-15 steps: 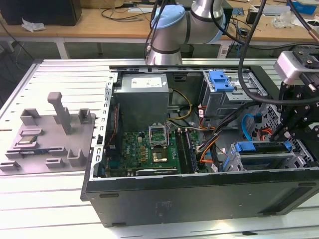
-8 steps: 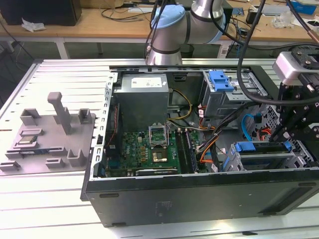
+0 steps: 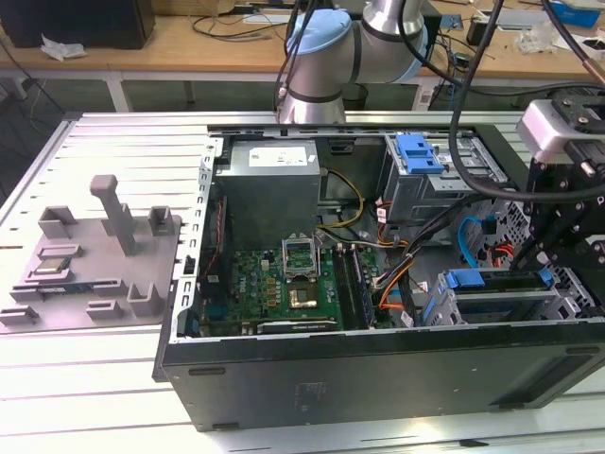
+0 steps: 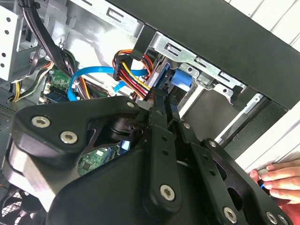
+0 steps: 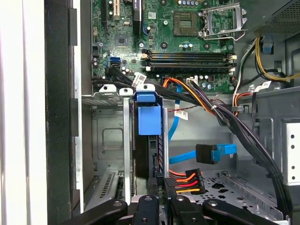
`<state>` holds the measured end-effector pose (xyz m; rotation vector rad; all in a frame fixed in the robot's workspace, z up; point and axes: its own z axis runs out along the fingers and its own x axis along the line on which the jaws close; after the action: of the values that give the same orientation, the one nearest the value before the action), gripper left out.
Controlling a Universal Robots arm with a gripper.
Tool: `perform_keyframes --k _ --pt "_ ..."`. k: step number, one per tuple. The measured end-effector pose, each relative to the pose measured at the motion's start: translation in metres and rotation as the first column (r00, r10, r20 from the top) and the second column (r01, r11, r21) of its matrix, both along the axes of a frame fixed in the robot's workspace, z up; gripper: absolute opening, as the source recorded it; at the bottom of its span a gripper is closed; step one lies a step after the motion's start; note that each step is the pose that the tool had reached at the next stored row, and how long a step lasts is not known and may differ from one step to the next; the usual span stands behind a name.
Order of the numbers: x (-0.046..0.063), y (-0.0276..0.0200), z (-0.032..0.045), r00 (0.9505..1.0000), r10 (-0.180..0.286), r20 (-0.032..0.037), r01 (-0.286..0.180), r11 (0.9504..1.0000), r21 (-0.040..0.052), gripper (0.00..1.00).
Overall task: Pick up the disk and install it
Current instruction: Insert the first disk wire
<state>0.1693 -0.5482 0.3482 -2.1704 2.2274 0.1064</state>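
My gripper (image 4: 163, 107) sits right at the disk (image 5: 151, 150); I cannot tell whether the jaws pinch it. It stands on edge in the drive cage (image 5: 110, 140), whose rails guide its carrier, three o'clock from the motherboard (image 3: 274, 279) in the exterior view.

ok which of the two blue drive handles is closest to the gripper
The one on the disk standing in the cage, directly ahead of the gripper; the other blue handle tops a separate bay, farther away.
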Motion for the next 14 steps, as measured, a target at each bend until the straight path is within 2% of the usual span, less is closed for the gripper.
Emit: perform_keyframes --k 14 --pt "-0.0005 -0.0002 -0.0033 1.0 -0.006 0.0006 0.006 1.0 0.0002 0.16"
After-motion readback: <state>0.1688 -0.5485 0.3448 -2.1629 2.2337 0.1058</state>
